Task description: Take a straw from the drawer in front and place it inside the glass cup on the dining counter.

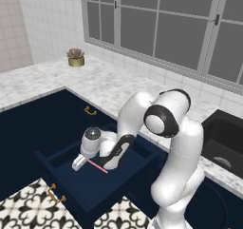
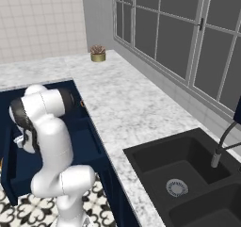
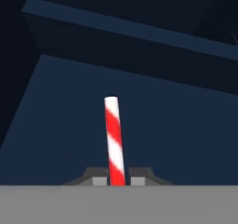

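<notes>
The navy drawer [image 1: 64, 177] stands pulled open below the marble worktop, and its brass handle [image 1: 56, 194] shows on the front panel. Inside it lies the straw [image 1: 97, 166], thin and pink-red. My gripper [image 1: 79, 163] is down in the drawer at the straw's left end. In the hand view the straw [image 3: 114, 139] is striped red and white. It runs up from between the two fingertips [image 3: 96, 177] of my gripper [image 3: 117, 179], which is shut on it. The drawer floor [image 3: 176, 135] lies dark blue behind. The glass cup and the dining counter are out of view.
The marble worktop [image 1: 109, 85] runs along a corner under a large window. A small potted plant [image 1: 75, 57] sits at its far end. A black sink [image 2: 188, 174] with a faucet [image 2: 223, 146] lies to the right. Patterned floor tiles [image 1: 26, 204] lie before the drawer.
</notes>
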### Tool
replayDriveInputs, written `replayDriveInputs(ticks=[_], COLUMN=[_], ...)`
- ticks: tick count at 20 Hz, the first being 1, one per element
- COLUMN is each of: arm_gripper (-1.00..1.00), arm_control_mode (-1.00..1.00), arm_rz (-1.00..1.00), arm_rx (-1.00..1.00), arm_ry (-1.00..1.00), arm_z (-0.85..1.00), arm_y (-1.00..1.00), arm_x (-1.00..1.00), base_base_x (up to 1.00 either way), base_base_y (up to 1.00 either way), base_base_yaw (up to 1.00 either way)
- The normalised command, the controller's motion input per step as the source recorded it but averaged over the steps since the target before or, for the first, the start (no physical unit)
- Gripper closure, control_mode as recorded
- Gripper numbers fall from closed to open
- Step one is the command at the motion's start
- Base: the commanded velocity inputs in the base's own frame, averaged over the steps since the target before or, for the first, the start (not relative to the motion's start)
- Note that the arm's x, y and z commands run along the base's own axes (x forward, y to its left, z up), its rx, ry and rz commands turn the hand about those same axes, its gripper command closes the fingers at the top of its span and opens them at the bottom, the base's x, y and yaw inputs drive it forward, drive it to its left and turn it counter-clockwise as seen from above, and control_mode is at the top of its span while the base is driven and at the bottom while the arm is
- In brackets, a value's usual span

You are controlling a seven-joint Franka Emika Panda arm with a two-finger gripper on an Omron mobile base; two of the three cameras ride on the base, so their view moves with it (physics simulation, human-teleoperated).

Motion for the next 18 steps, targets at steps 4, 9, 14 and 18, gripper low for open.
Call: replayDriveInputs(ticks=[4, 9, 14, 18], arm_gripper=[1.0, 1.0, 1.0, 1.0], arm_control_mode=[-1.0, -1.0, -1.0, -1.0], arm_rz=[-0.03, -0.06, -0.1, -0.07], arm_rx=[0.04, 0.08, 0.11, 0.09], arm_ry=[-0.17, -0.06, 0.0, 0.0], arm_z=[1.0, 1.0, 1.0, 1.0], arm_y=[-0.36, -0.13, 0.0, 0.0], arm_x=[-0.38, 0.1, 0.24, 0.09], base_base_x=[0.0, 0.0, 0.0, 0.0], base_base_y=[0.0, 0.0, 0.0, 0.0], base_base_yaw=[0.0, 0.0, 0.0, 0.0])
